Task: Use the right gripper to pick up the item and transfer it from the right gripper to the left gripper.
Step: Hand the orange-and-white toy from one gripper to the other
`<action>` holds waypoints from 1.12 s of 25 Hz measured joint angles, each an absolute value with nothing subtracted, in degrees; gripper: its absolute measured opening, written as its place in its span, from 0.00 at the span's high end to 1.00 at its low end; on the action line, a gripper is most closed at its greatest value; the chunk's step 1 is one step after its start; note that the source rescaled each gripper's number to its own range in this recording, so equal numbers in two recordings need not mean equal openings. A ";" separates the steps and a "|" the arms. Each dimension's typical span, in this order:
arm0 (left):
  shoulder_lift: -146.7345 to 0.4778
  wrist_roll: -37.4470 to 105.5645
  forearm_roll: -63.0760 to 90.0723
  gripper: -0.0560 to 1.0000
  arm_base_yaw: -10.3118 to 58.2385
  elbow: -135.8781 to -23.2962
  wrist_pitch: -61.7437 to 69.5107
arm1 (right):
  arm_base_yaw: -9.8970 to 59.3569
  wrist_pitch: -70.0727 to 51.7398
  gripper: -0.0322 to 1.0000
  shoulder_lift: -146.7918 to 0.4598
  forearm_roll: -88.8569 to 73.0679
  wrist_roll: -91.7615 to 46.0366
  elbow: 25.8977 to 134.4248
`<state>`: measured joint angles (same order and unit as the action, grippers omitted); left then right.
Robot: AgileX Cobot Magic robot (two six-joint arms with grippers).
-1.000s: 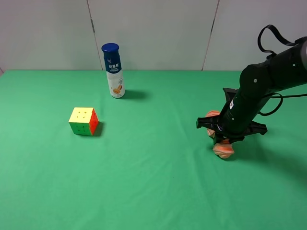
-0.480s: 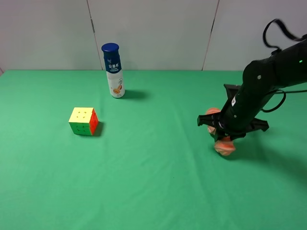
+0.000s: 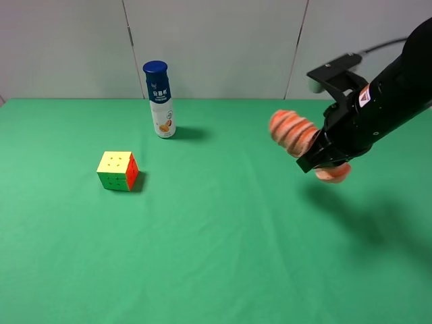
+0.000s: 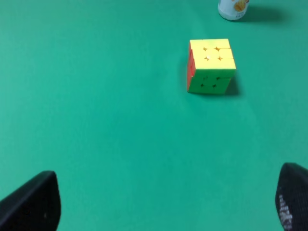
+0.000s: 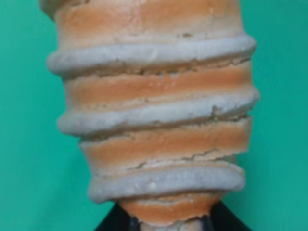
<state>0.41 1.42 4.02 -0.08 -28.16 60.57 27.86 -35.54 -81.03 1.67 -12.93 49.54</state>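
Observation:
The item, an orange-pink ribbed roll [image 3: 295, 133] with pale stripes, hangs in the air at the right of the exterior view, well above the green cloth. My right gripper [image 3: 322, 154] is shut on its middle, with one end [image 3: 333, 175] poking out below the arm. In the right wrist view the roll [image 5: 153, 108] fills the frame, and the black jaws close on its base. My left gripper [image 4: 163, 204] is open over bare cloth; only its two black fingertips [image 4: 31, 204] show. The left arm is out of the exterior view.
A multicoloured puzzle cube [image 3: 118, 170] sits on the left of the green table [image 3: 202, 256], also in the left wrist view [image 4: 211, 65]. A white bottle with a blue cap [image 3: 159, 99] stands at the back, near the grey wall.
My right gripper has lifted the roll off the cloth and raised it up and slightly back. The cube and bottle have not moved.

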 joint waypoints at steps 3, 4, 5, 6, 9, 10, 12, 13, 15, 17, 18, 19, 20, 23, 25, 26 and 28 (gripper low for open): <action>0.41 1.42 4.02 0.00 -0.08 -28.16 60.57 | 32.57 -34.07 0.95 -79.46 -0.74 -18.27 49.54; 0.41 1.42 4.02 0.00 -0.08 -28.16 60.57 | 34.01 -33.79 0.95 -79.46 -1.51 -18.78 49.54; 0.41 1.42 4.02 0.00 -0.08 -28.16 60.57 | 35.44 -33.57 0.95 -79.59 -1.92 -19.02 49.54; 0.41 1.42 4.02 0.00 -0.08 -28.16 60.57 | 36.55 -33.34 0.95 -79.80 -2.17 -19.09 49.54; 0.41 1.42 4.02 0.00 -0.08 -28.16 60.57 | 39.93 -32.60 0.95 -80.50 -2.58 -19.24 49.54; 0.41 1.42 4.02 0.00 -0.08 -28.16 60.57 | 40.79 -32.37 0.95 -80.83 -2.79 -19.24 49.76; 0.41 1.42 4.02 0.00 -0.08 -28.16 60.57 | 41.83 -32.08 0.95 -81.56 -3.62 -19.24 51.21; 0.41 1.42 4.02 0.00 -0.08 -28.16 60.57 | 42.05 -32.04 0.95 -82.02 -4.01 -19.24 52.08; 0.41 1.42 4.02 0.00 -0.08 -28.16 60.57 | 42.13 -31.97 0.95 -82.70 -5.53 -19.30 53.59; 0.41 1.42 4.02 0.00 -0.08 -28.16 60.57 | 42.13 -31.78 0.95 -83.03 -6.51 -19.97 54.55; 0.41 1.42 4.02 0.00 -0.08 -28.16 60.57 | 42.13 -31.78 0.95 -83.06 -7.03 -20.41 54.85; 0.41 1.42 4.02 0.00 -0.08 -28.16 60.57 | 42.13 -31.70 0.95 -83.13 -7.52 -20.75 55.22; 0.41 1.42 4.02 0.00 -0.08 -28.16 60.57 | 42.13 -31.70 0.95 -83.13 -7.84 -20.92 55.36; 0.41 1.42 4.02 0.00 -0.08 -28.16 60.57 | 42.13 -32.03 0.95 -83.17 -8.50 -20.92 55.43; 0.41 1.42 4.02 0.00 -0.08 -28.16 60.57 | 42.13 -32.33 0.95 -83.19 -8.51 -20.92 55.45; 0.41 1.42 4.02 0.00 -0.08 -28.16 60.57 | 42.13 -32.45 0.95 -83.24 -8.51 -20.92 55.45; 0.41 1.42 4.02 0.00 -0.08 -28.16 60.57 | 42.13 -32.75 0.95 -83.24 -8.55 -20.92 55.45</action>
